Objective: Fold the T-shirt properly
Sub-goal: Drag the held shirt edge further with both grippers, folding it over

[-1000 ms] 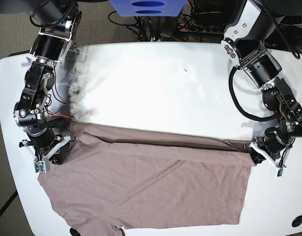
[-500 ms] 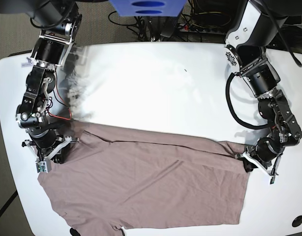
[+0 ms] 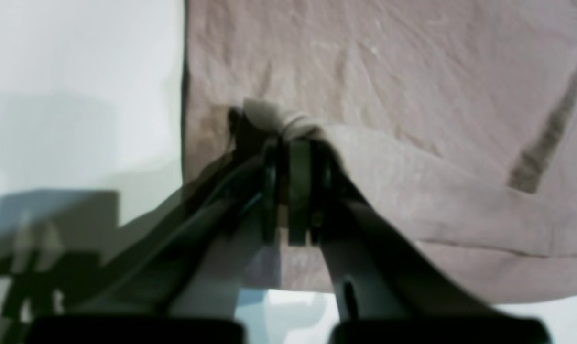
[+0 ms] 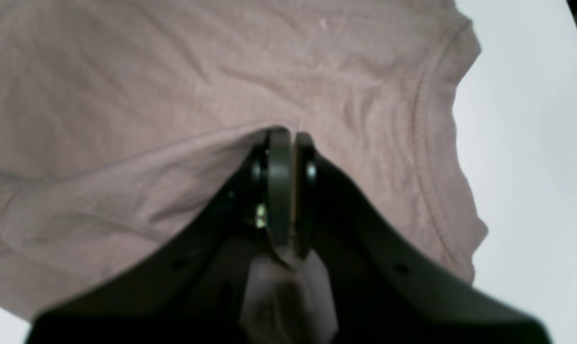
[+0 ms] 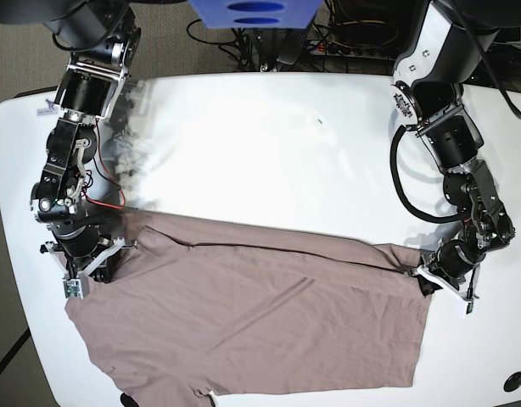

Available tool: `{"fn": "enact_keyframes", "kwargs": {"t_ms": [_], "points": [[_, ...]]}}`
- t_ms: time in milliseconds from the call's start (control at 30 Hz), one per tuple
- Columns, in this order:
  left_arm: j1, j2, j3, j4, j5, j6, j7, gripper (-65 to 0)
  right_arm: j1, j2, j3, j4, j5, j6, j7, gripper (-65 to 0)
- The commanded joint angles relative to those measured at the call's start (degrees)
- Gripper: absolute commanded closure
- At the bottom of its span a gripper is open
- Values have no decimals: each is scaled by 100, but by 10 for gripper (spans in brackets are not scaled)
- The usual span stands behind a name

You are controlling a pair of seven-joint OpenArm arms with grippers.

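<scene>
A lengthwise fold is in hand: the T-shirt (image 5: 252, 318) is spread over the near half of the white tabletop (image 5: 269, 144), its hem side lying along the near right, and its far edge is held up off the surface at both ends. The left gripper (image 5: 426, 281), near the tabletop's right edge, is pinched tight on a bunched corner of cloth, as is seen in the left wrist view (image 3: 288, 138); the right gripper (image 5: 98, 259), near the left edge, is closed flat on a fold of the fabric close to the sleeve seam (image 4: 281, 143).

The next move is judged to call for both held ends to be carried together toward the near edge and lowered evenly, so that the doubled layer lands square and unwrinkled.

Compared with a second earlier, the left gripper has been drawn inward and slightly nearer, so that the lifted edge, then taut and straight between the two grips, now sags a little; the right gripper is little changed.
</scene>
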Motion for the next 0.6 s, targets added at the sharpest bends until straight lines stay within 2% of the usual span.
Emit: {"fn": "enact_keyframes", "kwargs": {"t_ms": [0, 567], "points": [[-169, -92, -13, 66, -104, 9, -186, -5, 154, 82, 22, 73, 29, 8, 204, -9], [-125, -110, 213, 160, -90, -18, -359, -3, 257, 110, 14, -240, -1, 9, 241, -14]]}}
